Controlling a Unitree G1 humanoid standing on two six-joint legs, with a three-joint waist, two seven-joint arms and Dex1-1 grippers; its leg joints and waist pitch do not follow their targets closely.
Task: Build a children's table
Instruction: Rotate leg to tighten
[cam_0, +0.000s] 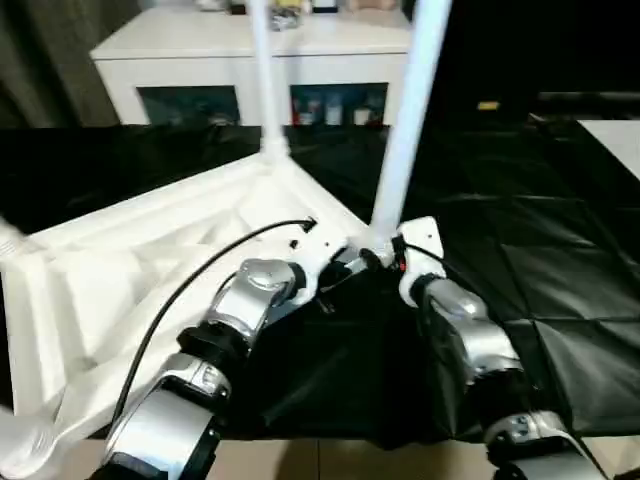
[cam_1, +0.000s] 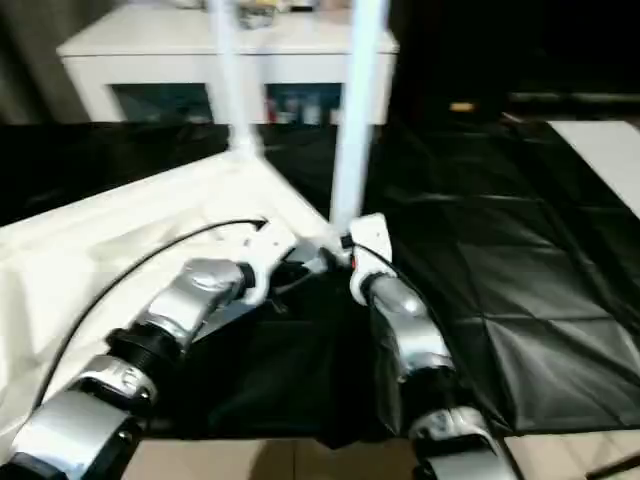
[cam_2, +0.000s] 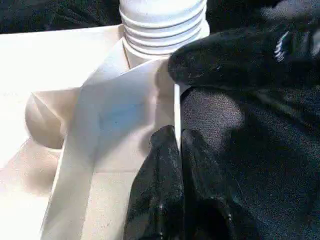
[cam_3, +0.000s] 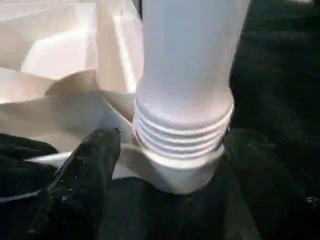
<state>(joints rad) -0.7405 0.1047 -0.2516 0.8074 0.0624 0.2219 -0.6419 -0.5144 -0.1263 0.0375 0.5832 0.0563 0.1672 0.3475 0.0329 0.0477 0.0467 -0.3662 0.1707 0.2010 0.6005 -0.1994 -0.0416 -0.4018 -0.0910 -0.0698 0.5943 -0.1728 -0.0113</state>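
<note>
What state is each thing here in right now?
Table top: upside down on the black sheet, ribs facing up.
Near leg: upright in its corner socket, threads still showing.
Far leg: upright in its corner.
Left gripper: shut on the table top's edge.
Right gripper: at the near leg's base.

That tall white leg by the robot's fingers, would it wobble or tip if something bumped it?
Probably a little. The leg stands upright in the corner socket, but its threaded rings show above the rim, so it looks not fully screwed in. It is long and thin, so a bump high up would likely lean it. It looks like stiff, light, hollow plastic.
</note>
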